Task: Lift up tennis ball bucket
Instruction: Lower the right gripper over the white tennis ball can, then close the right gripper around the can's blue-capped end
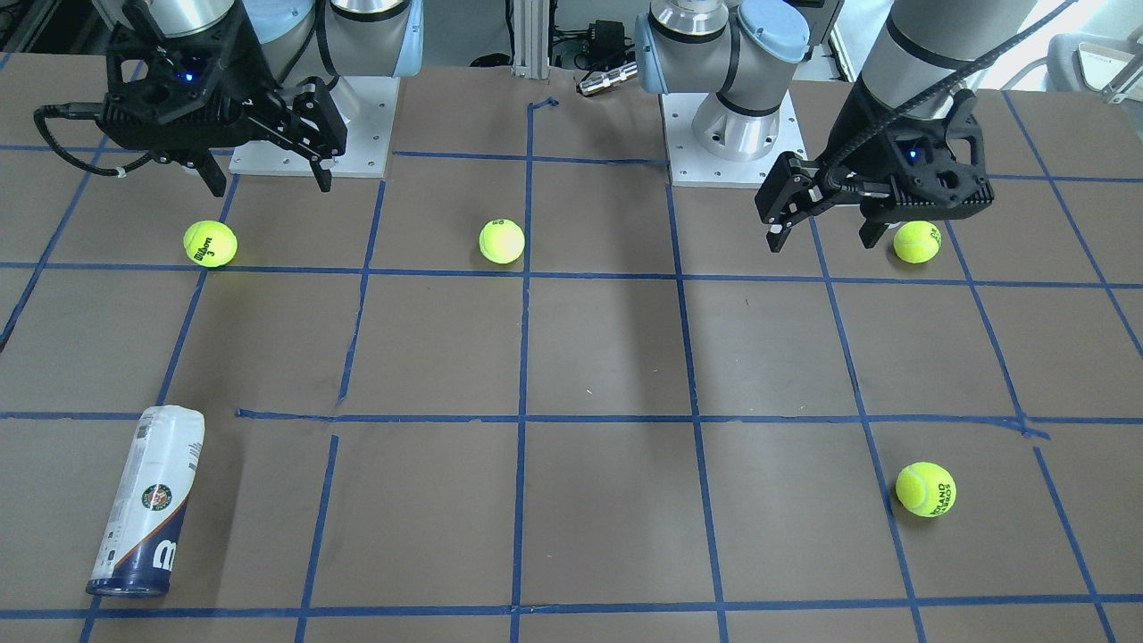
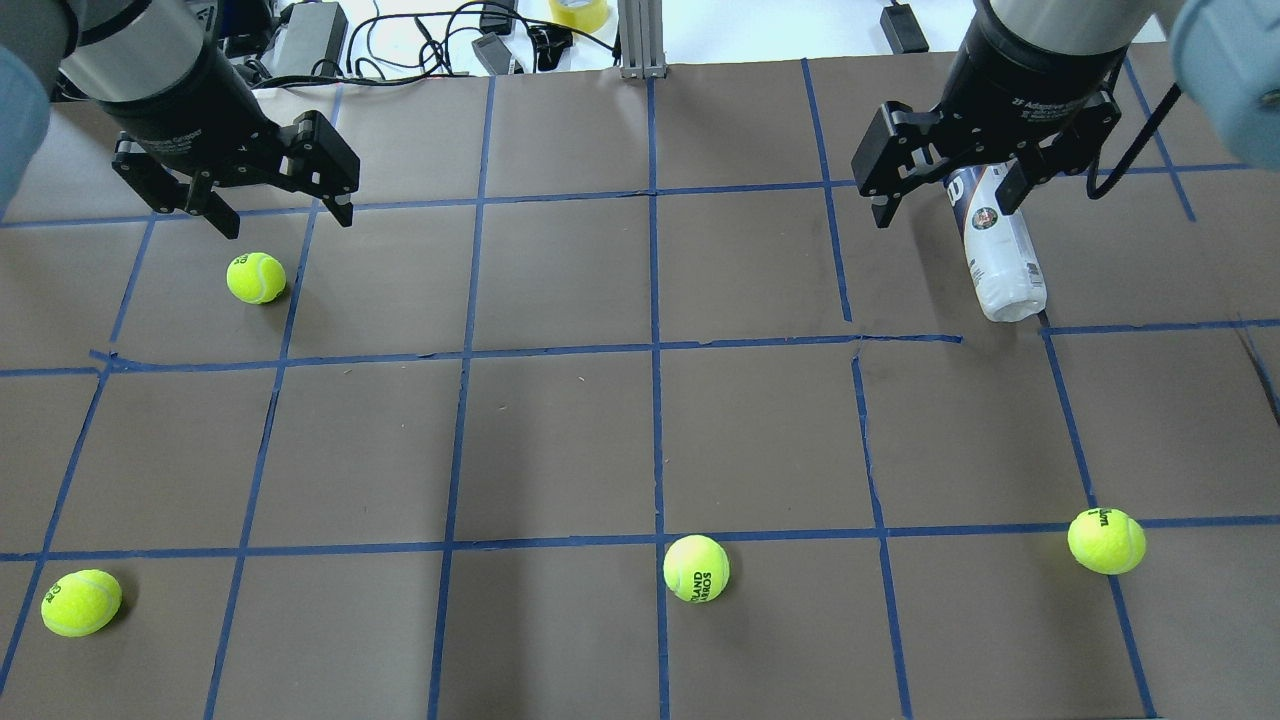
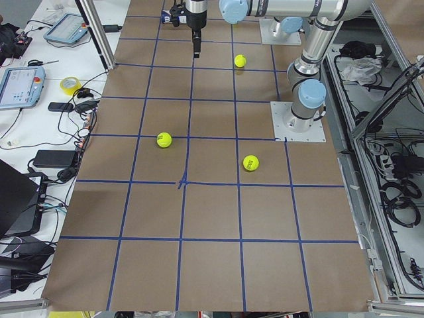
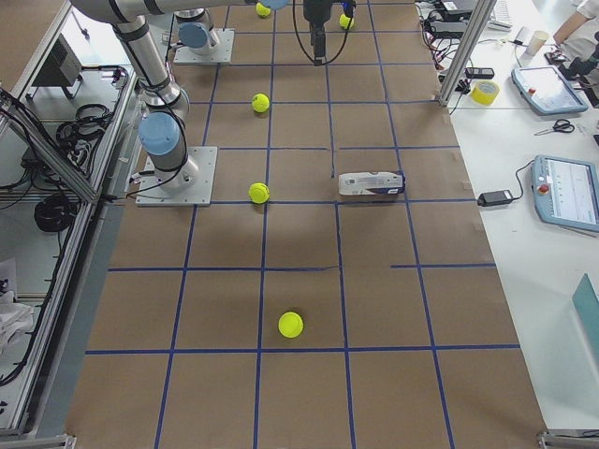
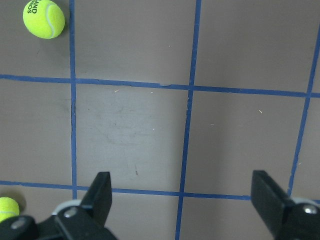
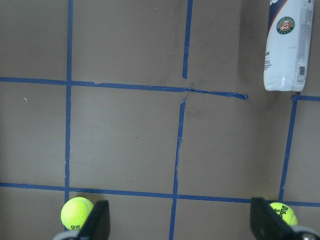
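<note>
Brown paper covers the table (image 1: 589, 357), ruled into squares by blue tape (image 1: 625, 418). Past the paper's edge farthest ahead of the grippers, a white bench (image 2: 760, 30) carries a black power brick (image 2: 318, 35) and a roll of yellow tape (image 2: 580, 12); teach pendants (image 4: 568, 192) lie on that bench too.

The right gripper (image 1: 268, 186) hangs high over the table, fingers spread wide with nothing held. The left gripper (image 1: 821, 239) hangs likewise, wide apart and empty.

The tennis ball bucket (image 1: 147, 500) lies on its side on the paper, well ahead of the right gripper and off to its outer side, navy end pointing away from the robot. Its white half is opaque; what it holds cannot be made out.

Five loose tennis balls rest on the paper. A Wilson ball (image 1: 211, 243) sits beneath the right gripper, toward its outer side. A middle ball (image 1: 502, 240) sits between the two grippers. A near ball (image 1: 917, 241) is partly hidden behind the left gripper, and a far ball (image 1: 926, 488) lies well ahead of it; a fifth lies well off to the right gripper's outer side.
</note>
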